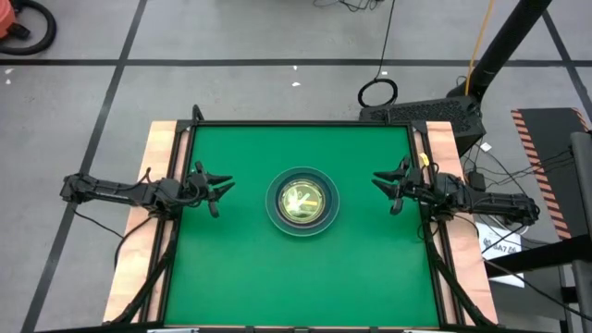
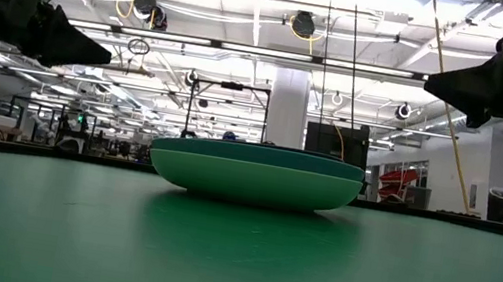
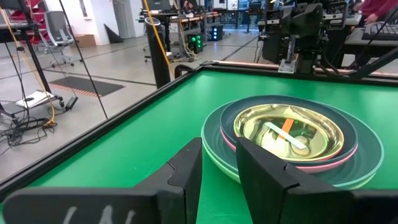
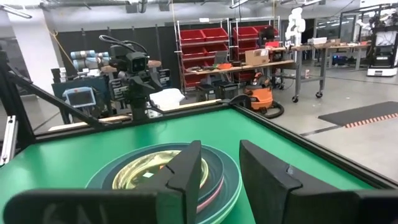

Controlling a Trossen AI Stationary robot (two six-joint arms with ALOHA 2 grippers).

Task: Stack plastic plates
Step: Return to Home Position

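The plastic plates sit in one nested stack (image 1: 302,202) at the table's middle, its underside on the green mat: light green and dark teal outer plates (image 3: 373,155), a pink rim (image 3: 323,167), and a small amber plate (image 3: 289,132) with stick-like marks on top. In the low view the stack (image 2: 255,172) stands alone. My left gripper (image 1: 218,188) hovers open near the left edge, my right gripper (image 1: 387,189) open near the right edge, both clear of the stack. Each wrist view looks past open fingers (image 3: 219,163) (image 4: 221,168) at the stack.
The green mat (image 1: 240,277) lies bare around the stack, bounded by a black frame and wooden side strips (image 1: 157,148). Cables and equipment lie on the floor beyond the right edge (image 1: 499,240). The room behind holds shelves and workbenches.
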